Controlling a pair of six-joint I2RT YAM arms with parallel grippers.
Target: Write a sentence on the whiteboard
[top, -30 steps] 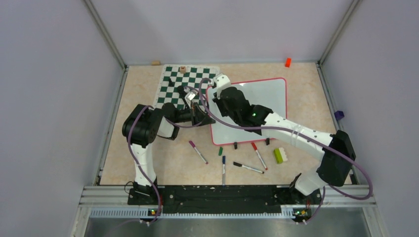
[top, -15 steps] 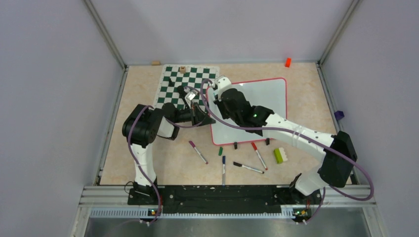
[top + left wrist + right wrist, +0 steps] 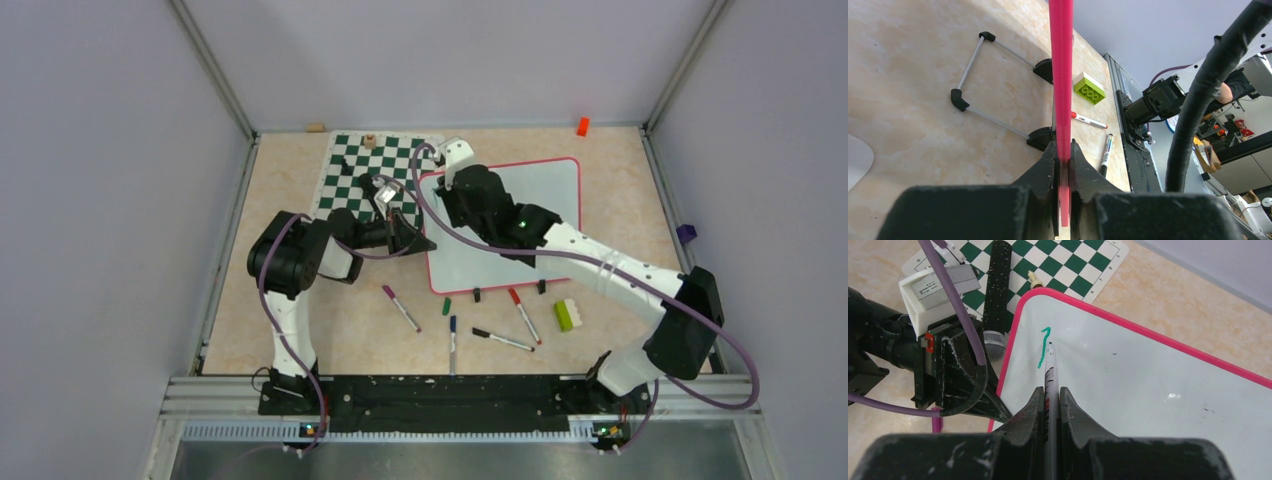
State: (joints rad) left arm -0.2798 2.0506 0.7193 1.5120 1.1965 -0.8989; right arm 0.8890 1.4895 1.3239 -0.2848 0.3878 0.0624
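The whiteboard (image 3: 540, 195), white with a pink frame, stands tilted on its black feet. My left gripper (image 3: 424, 243) is shut on its left frame edge (image 3: 1061, 75), seen edge-on between the jaws (image 3: 1063, 146). My right gripper (image 3: 1050, 390) is shut on a white marker (image 3: 1050, 371) over the board's far-left corner (image 3: 447, 183). The marker tip rests at a short teal hooked stroke (image 3: 1042, 347), the only writing on the board (image 3: 1148, 385). No full sentence shows.
The green-and-white chess mat (image 3: 352, 185) lies left of the board with a few pieces (image 3: 369, 141). Loose markers (image 3: 401, 307) (image 3: 524, 315) (image 3: 503, 340) and a green brick (image 3: 567, 314) lie in front. An orange block (image 3: 582, 126) sits at the back wall.
My right gripper has moved with the marker toward the board's far-left corner. The left gripper and the board have held still.
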